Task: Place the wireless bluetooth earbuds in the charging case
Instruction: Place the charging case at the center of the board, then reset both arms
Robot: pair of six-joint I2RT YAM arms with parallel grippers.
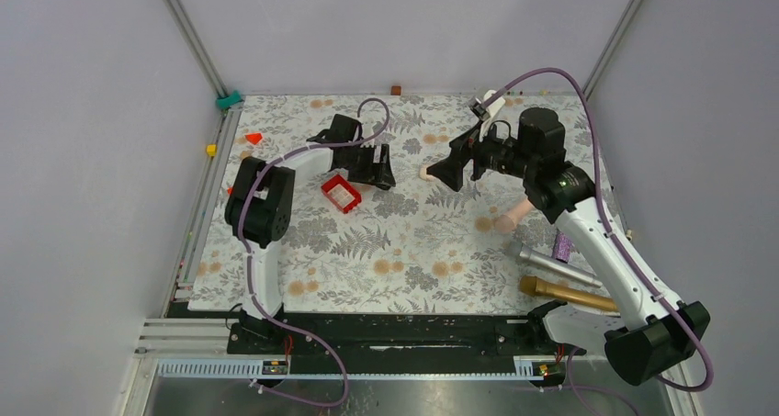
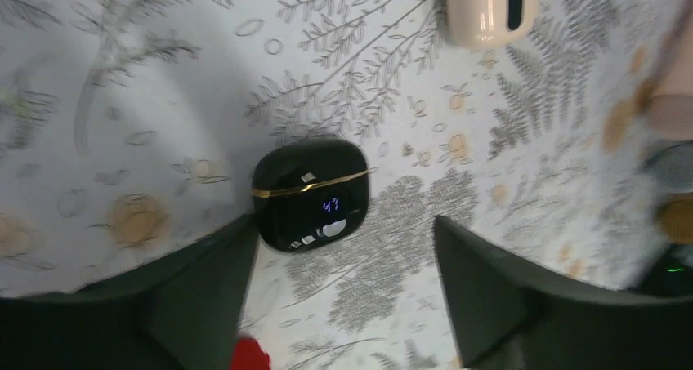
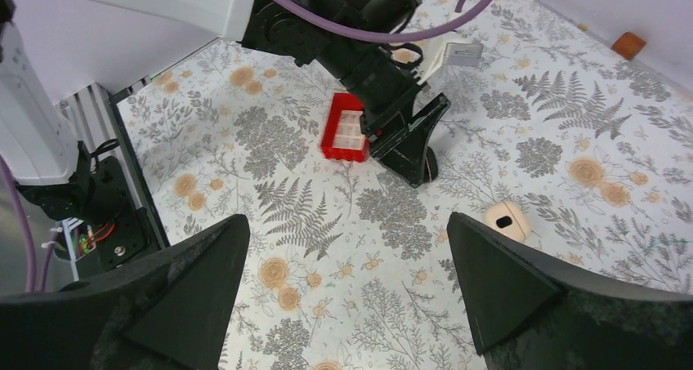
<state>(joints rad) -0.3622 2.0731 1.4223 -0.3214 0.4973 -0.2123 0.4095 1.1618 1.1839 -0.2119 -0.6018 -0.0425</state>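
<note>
Left gripper (image 2: 343, 251) spread apart over shut charging case (image 2: 310, 194), centre frame, hugging the frame-left finger. Right gripper (image 3: 347, 223) apart, empty. Earbuds not visible. Risk: that finger clips the case and skids it.

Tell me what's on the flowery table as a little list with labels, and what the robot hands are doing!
Black charging case: lying on the patterned table, looks shut, gold seam, lit number on its front
Left gripper: open, over the black case, one finger on each side
Right gripper: open, holding nothing
Cream case: apart from the black one, closed
Red box: beside the left gripper
Earbuds: not visible in any view
Microphones: silver and gold, by the right arm
</note>
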